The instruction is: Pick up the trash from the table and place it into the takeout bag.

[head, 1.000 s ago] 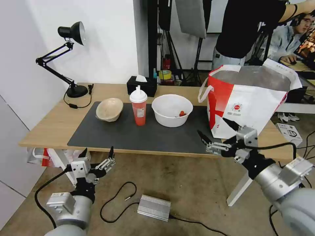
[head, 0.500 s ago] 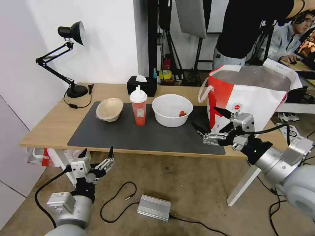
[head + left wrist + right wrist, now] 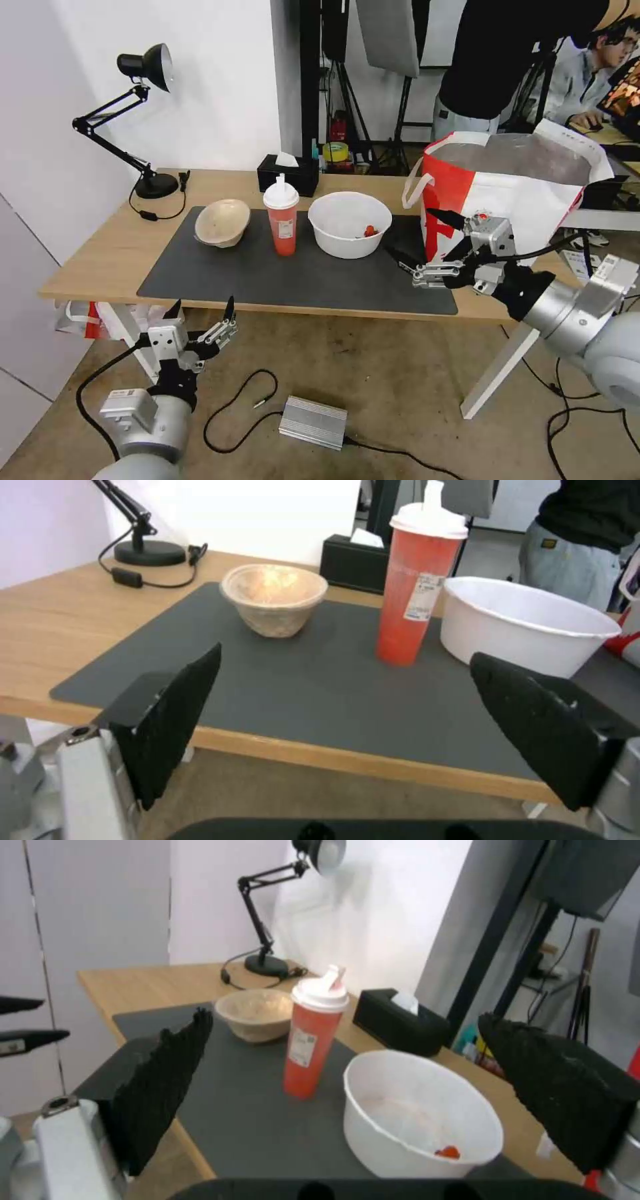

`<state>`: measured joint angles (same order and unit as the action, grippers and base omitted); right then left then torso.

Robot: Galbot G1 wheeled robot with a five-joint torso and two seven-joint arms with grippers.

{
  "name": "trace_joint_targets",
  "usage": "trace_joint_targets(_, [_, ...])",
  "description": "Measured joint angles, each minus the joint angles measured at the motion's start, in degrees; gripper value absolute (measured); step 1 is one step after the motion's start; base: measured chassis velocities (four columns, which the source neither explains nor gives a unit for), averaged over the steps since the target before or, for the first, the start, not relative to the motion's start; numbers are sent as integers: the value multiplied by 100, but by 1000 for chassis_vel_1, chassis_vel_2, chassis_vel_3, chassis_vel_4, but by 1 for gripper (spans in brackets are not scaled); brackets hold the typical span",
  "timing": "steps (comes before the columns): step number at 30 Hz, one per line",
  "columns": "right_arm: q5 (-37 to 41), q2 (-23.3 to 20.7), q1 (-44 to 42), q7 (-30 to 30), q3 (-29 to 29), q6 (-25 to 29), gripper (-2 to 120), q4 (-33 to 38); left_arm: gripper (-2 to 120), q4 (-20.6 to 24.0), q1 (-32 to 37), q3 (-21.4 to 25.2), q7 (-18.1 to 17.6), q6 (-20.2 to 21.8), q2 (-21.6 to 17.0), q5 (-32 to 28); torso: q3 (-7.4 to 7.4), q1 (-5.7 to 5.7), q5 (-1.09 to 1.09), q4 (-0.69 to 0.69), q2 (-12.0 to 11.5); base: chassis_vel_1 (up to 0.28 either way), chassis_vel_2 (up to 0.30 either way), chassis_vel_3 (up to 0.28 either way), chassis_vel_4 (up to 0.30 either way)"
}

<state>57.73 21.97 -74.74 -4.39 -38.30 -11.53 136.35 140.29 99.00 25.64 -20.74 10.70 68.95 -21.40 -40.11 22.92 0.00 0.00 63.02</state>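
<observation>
Three pieces of trash stand in a row on the dark mat [image 3: 293,277] of the table [image 3: 100,257]: a beige paper bowl [image 3: 222,222], a red cup with a white dome lid [image 3: 282,220] and a white plastic bowl [image 3: 349,223] with red scraps inside. The red-and-white takeout bag [image 3: 513,200] stands open at the table's right end. My right gripper [image 3: 410,232] hovers open over the mat's right part, between the white bowl and the bag. My left gripper [image 3: 202,307] is open, in front of the table's front edge. The wrist views show the cup [image 3: 420,590] [image 3: 313,1040] beyond the open fingers.
A black tissue box [image 3: 288,175] sits behind the cup, and a black desk lamp [image 3: 143,120] with its cord occupies the far left corner. On the floor lie a metal box [image 3: 313,421] and cables. People stand behind the bag.
My right gripper has risen a little and moved forward over the mat toward the white bowl. The left arm has hardly moved.
</observation>
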Motion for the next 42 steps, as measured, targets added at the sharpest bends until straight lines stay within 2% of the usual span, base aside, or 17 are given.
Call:
trace_joint_targets(9, [184, -247, 795, -239, 494, 12, 100, -288, 100, 5, 15, 20, 4, -5, 4, 15, 0, 0, 0, -1, 0, 0, 0, 0, 0])
trace_joint_targets(11, [200, -249, 1325, -254, 940, 14, 100, -385, 100, 12, 19, 21, 5, -7, 26, 28, 0, 0, 0, 0, 0, 0, 0, 0, 0])
trace_joint_targets(12, [200, -249, 1325, -254, 940, 14, 100, -385, 100, 12, 19, 21, 5, -7, 26, 28, 0, 0, 0, 0, 0, 0, 0, 0, 0])
trace_joint_targets(14, [209, -228, 1741, -261, 1355, 14, 100, -482, 100, 12, 28, 25, 6, -8, 48, 43, 0, 0, -1, 0, 1, 0, 0, 0, 0])
trace_joint_targets(18, [225, -193, 2142, -334, 1822, 14, 100, -597, 100, 26, 50, 54, 6, -9, 64, 55, 0, 0, 0, 0, 1, 0, 0, 0, 0])
trace_joint_targets(26, [236, -159, 2670, -509, 2393, 5, 100, -746, 100, 55, 69, 75, 6, -10, 85, 72, 0, 0, 0, 0, 1, 0, 0, 0, 0])
trace_joint_targets(32, [247, -149, 3394, -814, 2951, -104, 100, -963, 100, 71, 87, 77, 11, -11, 88, 87, 0, 0, 0, 0, 1, 0, 0, 0, 0])
trace_joint_targets(36, [192, -144, 4267, -1006, 3731, -235, 100, -1116, 100, 70, 116, 66, 56, -27, 73, 103, 0, 0, -1, -1, 1, 0, 0, 0, 0])
trace_joint_targets(42, [183, 43, 4990, -1088, 4415, -370, 100, -1330, 100, 70, 134, 58, 72, -29, 107, 142, 0, 0, 0, 0, 1, 0, 0, 0, 0])
